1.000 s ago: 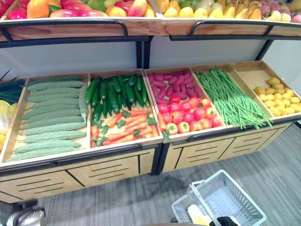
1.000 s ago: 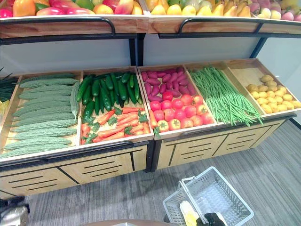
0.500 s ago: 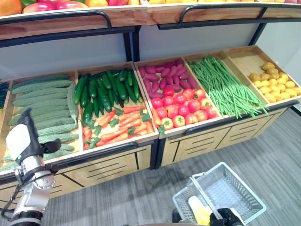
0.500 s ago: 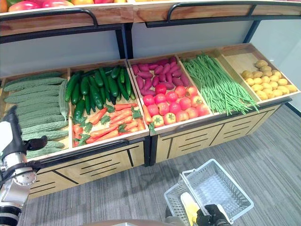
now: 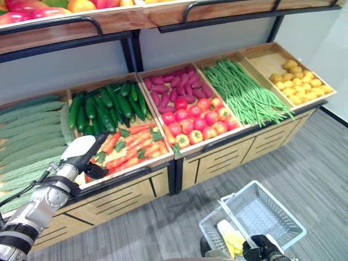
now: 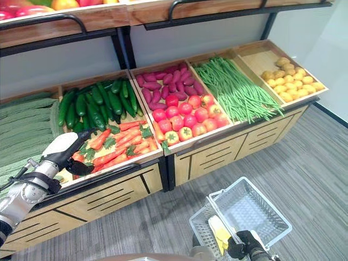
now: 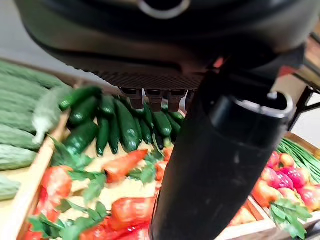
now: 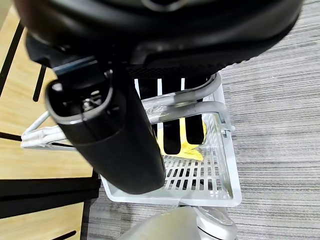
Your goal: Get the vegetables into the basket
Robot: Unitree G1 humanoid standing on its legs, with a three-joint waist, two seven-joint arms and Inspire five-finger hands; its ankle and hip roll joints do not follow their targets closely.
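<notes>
A long wooden produce stand (image 5: 163,179) is filling the upper half of the head views, its bins running from nine o'clock to three o'clock. From the nine o'clock side the bins are holding pale green bitter gourds (image 5: 27,136), then dark cucumbers (image 5: 103,106) with carrots (image 5: 136,147) in front of them, then purple sweet potatoes (image 5: 168,89) behind red tomatoes (image 5: 196,122), then green beans (image 5: 242,95), then yellow potatoes (image 5: 299,84) at two o'clock. A shelf (image 5: 109,22) of fruit is running across twelve o'clock.

A white wire basket (image 5: 272,209) is sitting low at five o'clock over the grey floor (image 5: 315,157), with a pale yellow item (image 5: 231,239) already lying inside it.

The left hand (image 5: 81,155) is reaching in from eight o'clock and hovering over the front corner of the carrot bin. Its fingers are stretching out nearly straight toward the carrots, the thumb standing apart, and it is grasping nothing; its wrist view is showing carrots and cucumbers just past the fingertips.

The right hand (image 6: 244,244) is showing at five o'clock, its fingers curling round the basket handle (image 8: 180,112) and clenching it.
</notes>
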